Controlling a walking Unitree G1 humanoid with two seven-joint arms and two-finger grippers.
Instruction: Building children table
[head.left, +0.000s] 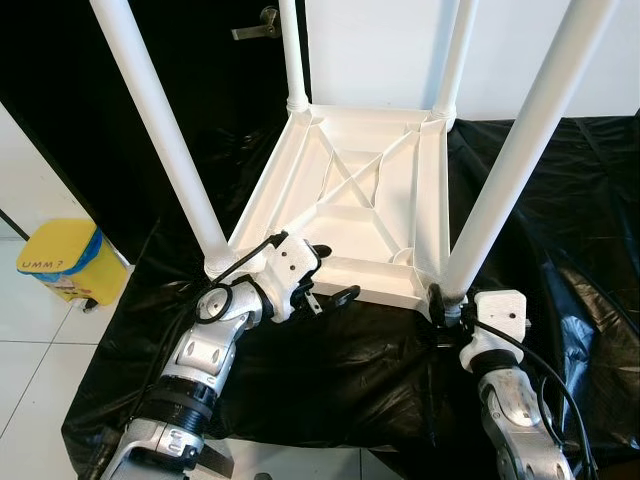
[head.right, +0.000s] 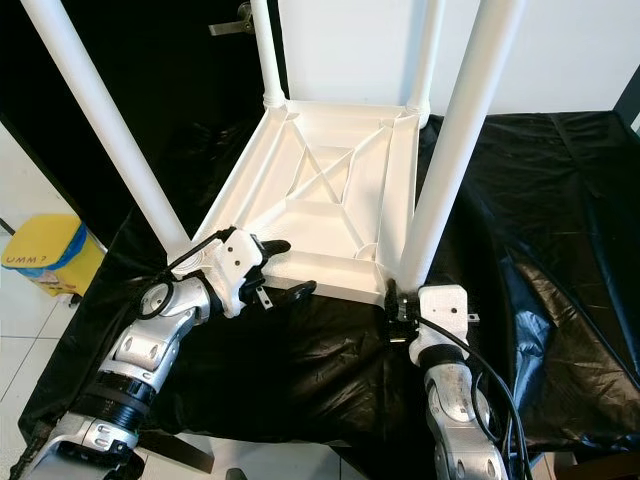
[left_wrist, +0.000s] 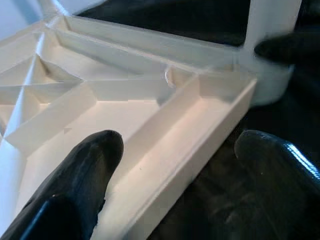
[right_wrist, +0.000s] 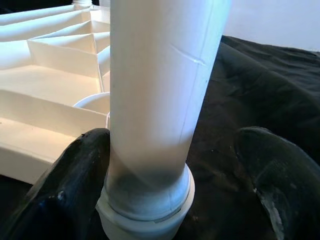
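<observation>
Table: a white plastic children's table (head.left: 355, 195) lies upside down on a black sheet (head.left: 560, 230), its ribbed underside facing up and four white legs rising from the corners.
Near-right leg: this leg (head.left: 520, 150) stands in its corner socket, leaning up and away toward the top edge of the head view.
Right gripper: the right gripper (right_wrist: 170, 175) sits at the base of the near-right leg, fingers spread to either side of it; one finger (right_wrist: 70, 185) touches the tube just above the collar, the other stands apart, so the grip is released.
Left gripper: the left gripper (head.left: 325, 275) straddles the near edge of the table frame, one finger above the ribbed inside and one outside over the sheet, spread and clasping nothing.
Near-left leg: this leg (head.left: 165, 130) rises just beside the left wrist.
Surroundings: a yellow bin (head.left: 65, 260) stands on the white floor tiles to the left, well apart from the table; a dark door with a metal handle (head.left: 255, 25) lies behind the far legs.
Obstruction: the two near legs cross in front of the frame's corners.
</observation>
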